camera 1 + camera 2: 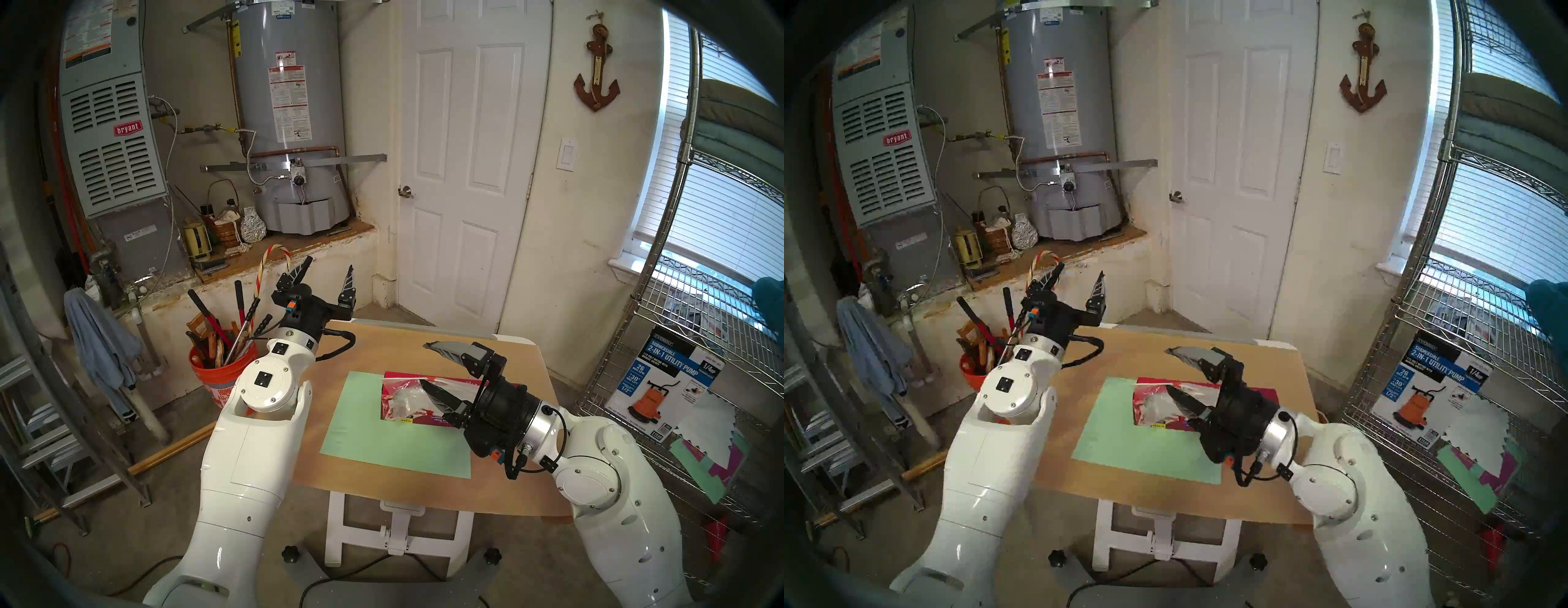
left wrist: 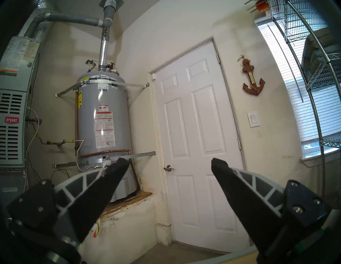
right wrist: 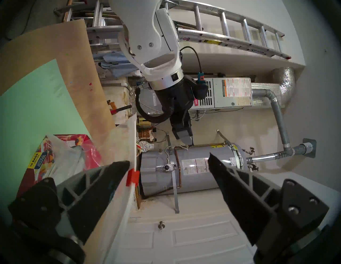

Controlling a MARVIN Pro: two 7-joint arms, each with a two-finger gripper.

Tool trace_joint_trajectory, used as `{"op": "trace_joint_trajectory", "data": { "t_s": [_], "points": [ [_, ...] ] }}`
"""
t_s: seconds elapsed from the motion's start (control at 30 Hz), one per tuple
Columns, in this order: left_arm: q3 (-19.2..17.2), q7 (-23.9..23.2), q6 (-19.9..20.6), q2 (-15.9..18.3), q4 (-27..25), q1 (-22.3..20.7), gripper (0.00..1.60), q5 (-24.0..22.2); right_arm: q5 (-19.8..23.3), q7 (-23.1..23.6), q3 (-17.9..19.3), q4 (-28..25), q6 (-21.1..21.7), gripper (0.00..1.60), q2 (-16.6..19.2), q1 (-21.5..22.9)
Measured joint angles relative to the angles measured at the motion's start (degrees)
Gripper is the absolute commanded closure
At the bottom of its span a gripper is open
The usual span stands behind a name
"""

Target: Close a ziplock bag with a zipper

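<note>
Slider [image 3: 132, 177] sits just off R tool [image 3: 168, 166] lower finger; both tools gape, L tool [image 1: 329, 271] idle. You: centre jaws on tab, pinch, then pull along zipper [image 3: 135, 140].

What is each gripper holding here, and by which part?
Nothing. The left gripper is open in the air; the right gripper is open too, the zipper's red slider beside one finger, unclamped, on the ziplock bag.

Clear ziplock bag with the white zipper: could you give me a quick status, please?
Left gripper open, raised, empty. Right gripper open over clear ziplock bag on long red cardboard box; small red slider tab beside one finger. Nothing blocking.
</note>
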Motion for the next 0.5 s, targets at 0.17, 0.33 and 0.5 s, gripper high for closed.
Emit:
{"op": "trace_joint_trajectory", "data": {
  "t_s": [0.17,0.33,0.5],
  "points": [
    [0.0,0.0,0.0,0.0,0.0,0.0,0.0,0.0,-2.06,0.44,-0.7,-1.37,-0.47,0.0,0.64,-0.17],
    [0.0,0.0,0.0,0.0,0.04,0.0,0.0,0.0,-6.35,2.92,-3.28,-5.41,-1.22,0.0,1.9,-1.63],
    [0.0,0.0,-0.01,0.0,0.06,0.0,0.0,0.0,-9.36,5.71,-4.97,-8.35,-0.51,0.0,2.2,-2.88]
  ]
}}
